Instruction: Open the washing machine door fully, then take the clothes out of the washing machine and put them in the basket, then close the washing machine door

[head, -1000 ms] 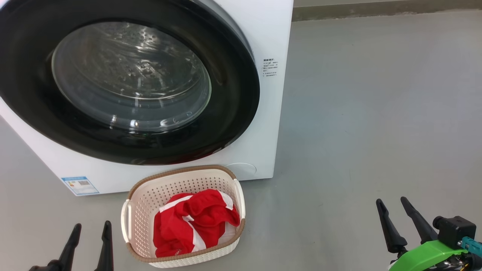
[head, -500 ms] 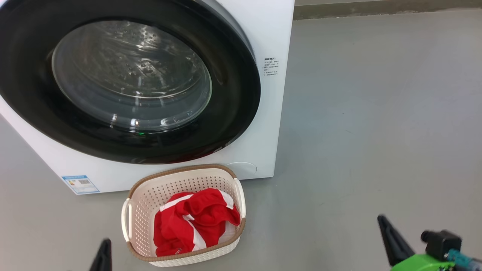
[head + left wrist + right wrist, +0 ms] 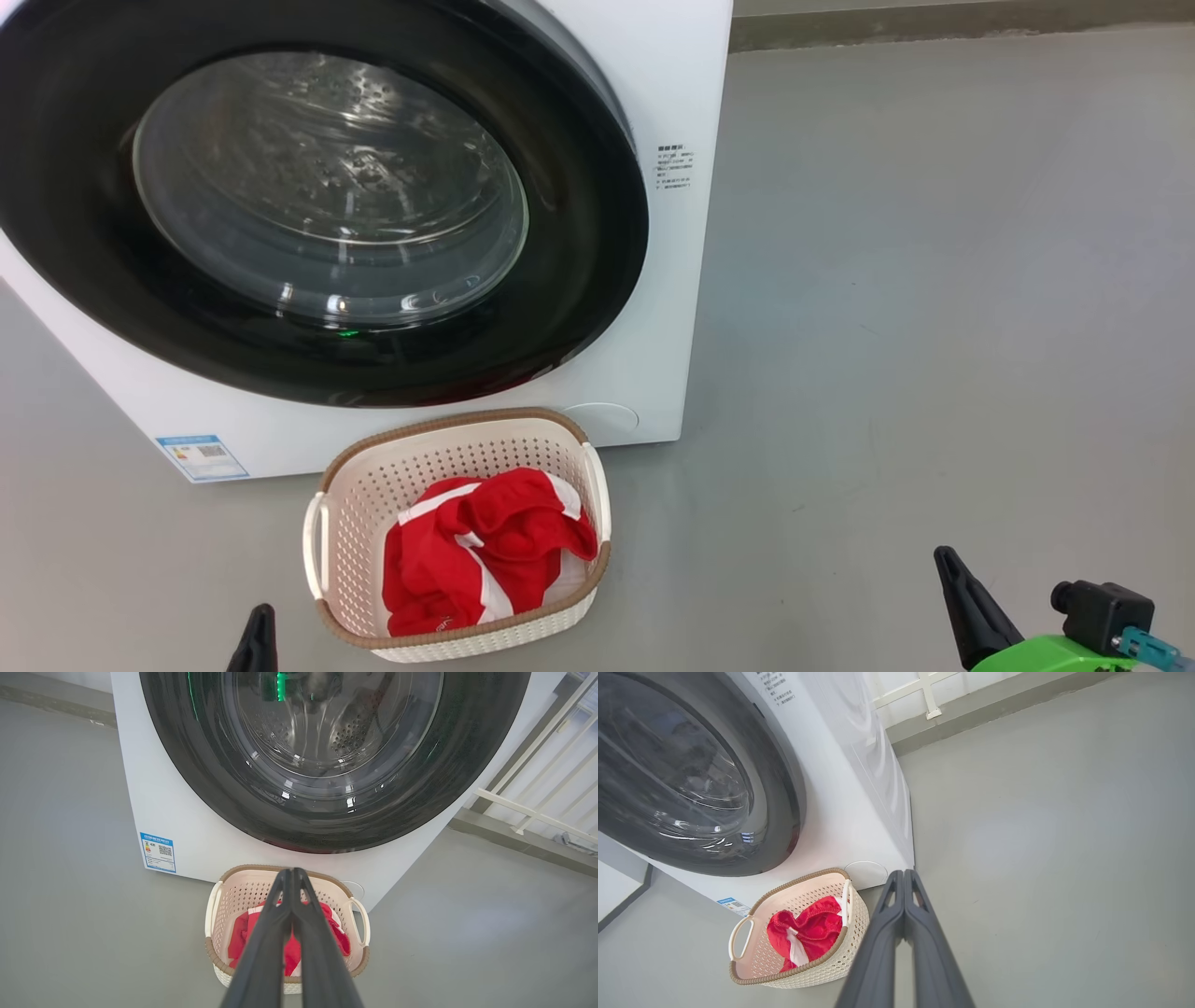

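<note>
The washing machine [image 3: 677, 308] stands on the floor, and its door [image 3: 579, 280] lies flush against the front, black frame around the clear glass bowl. In front of it sits the basket [image 3: 448, 425] holding the red clothes [image 3: 485, 551] with white stripes. My left gripper [image 3: 292, 871] is shut on nothing, its tips touching, hanging above and short of the basket [image 3: 219, 956]. A tip of the left gripper [image 3: 259, 618] shows at the head view's bottom edge. My right gripper [image 3: 903, 872] is shut and empty, right of the basket [image 3: 738, 975]; it also appears low as right gripper [image 3: 945, 560].
Bare grey floor [image 3: 934, 327] spreads to the right of the machine. A low kerb [image 3: 934, 28] runs along the back, with a white railing [image 3: 532, 807] behind it. A blue sticker [image 3: 201, 455] marks the machine's lower left corner.
Both grippers have sunk toward the bottom edge of the head view. A second ago each showed two spread fingers; now each shows a single dark tip. Basket, clothes and door are unmoved.
</note>
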`<state>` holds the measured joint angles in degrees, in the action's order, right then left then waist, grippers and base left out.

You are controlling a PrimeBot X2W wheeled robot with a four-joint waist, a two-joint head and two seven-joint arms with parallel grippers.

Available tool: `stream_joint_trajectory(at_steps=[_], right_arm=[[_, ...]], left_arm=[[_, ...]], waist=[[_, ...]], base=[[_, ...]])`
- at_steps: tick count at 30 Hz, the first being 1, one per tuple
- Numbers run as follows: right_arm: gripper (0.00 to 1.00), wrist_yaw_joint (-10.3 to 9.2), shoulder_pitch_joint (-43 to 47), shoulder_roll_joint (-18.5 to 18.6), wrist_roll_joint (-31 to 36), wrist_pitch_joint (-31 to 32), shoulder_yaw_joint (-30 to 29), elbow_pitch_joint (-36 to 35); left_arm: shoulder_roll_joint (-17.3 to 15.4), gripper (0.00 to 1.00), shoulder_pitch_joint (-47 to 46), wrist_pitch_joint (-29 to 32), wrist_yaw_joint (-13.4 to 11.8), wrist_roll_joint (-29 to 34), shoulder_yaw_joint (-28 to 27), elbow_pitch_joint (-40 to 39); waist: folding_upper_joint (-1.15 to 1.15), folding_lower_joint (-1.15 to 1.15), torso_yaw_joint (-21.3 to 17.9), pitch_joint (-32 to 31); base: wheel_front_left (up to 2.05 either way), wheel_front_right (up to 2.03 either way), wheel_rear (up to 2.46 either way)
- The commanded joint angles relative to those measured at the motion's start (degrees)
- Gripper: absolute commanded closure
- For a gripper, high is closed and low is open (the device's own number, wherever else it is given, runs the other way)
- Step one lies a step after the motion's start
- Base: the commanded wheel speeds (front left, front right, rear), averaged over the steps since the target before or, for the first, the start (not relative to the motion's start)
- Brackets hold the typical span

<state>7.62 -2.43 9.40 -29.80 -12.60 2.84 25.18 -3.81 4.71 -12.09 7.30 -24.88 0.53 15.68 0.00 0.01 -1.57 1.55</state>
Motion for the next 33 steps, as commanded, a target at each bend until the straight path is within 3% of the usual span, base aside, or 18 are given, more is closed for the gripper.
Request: stream_joint_trajectory(at_steps=[1,33], right_arm=[[1.00,-0.02,-1.33,0.48,-2.40,0.40,-0.61,-1.71],[1.00,-0.05,-2.05,-1.55,-19.73,5.82,-3.16,-4.43]], left_arm=[[-0.78,1.00,-1.68,0.35,0.02,-1.73,-0.72,-1.19],[-0.29,1.00,-4.37,5.65,0.07,-20.68,-2.58,-1.30]], waist=[[0.00,-0.01,0.03,-0.01],[0.00,-0.01,0.48,-0.40]], base=[[0.00,0.00,0.00],[0.00,0.00,0.00]])
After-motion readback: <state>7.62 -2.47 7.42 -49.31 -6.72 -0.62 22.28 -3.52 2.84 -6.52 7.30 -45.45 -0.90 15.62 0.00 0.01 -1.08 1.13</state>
